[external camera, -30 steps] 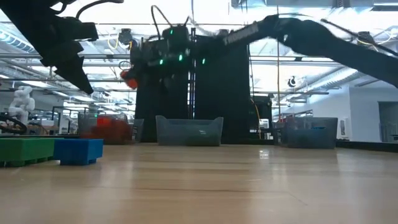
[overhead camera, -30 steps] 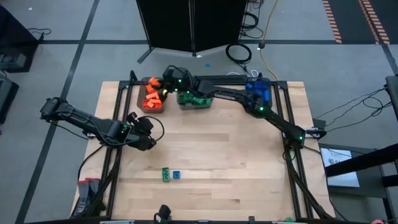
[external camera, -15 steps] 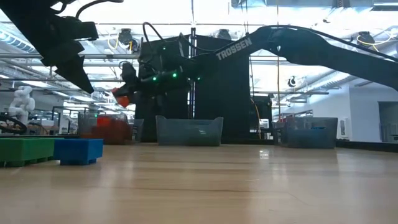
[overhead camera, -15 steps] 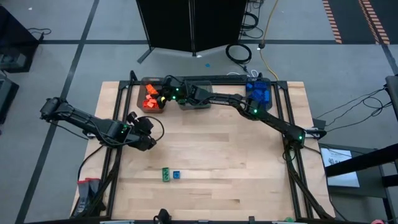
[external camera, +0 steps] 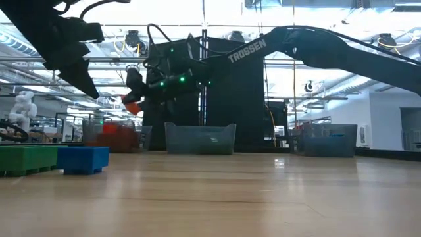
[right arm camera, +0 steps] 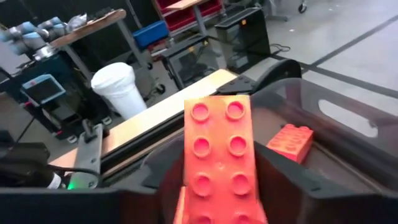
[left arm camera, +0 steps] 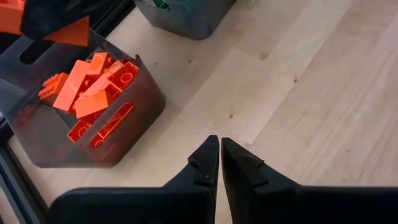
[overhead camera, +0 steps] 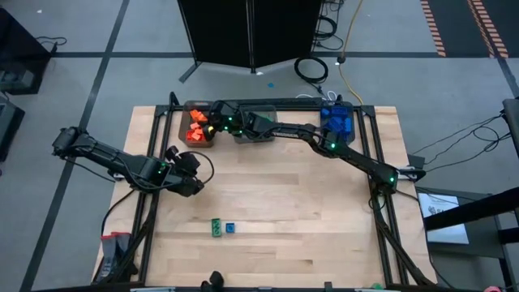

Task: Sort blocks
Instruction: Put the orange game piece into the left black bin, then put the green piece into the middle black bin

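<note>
So, wood table (overhead camera: 324, 211): right end effector (external camera: 135, 105) grips orange block (right arm camera: 221, 162) above bin (overhead camera: 185, 128); left end effector (left arm camera: 219, 163) closed.

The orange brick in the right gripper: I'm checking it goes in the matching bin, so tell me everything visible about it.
The orange brick is glossy plastic, two studs wide, at least four long, its studs facing the wrist camera. The right gripper holds it in the air above the grey bin of orange bricks at the table's far left. Nothing else touches it.
</note>
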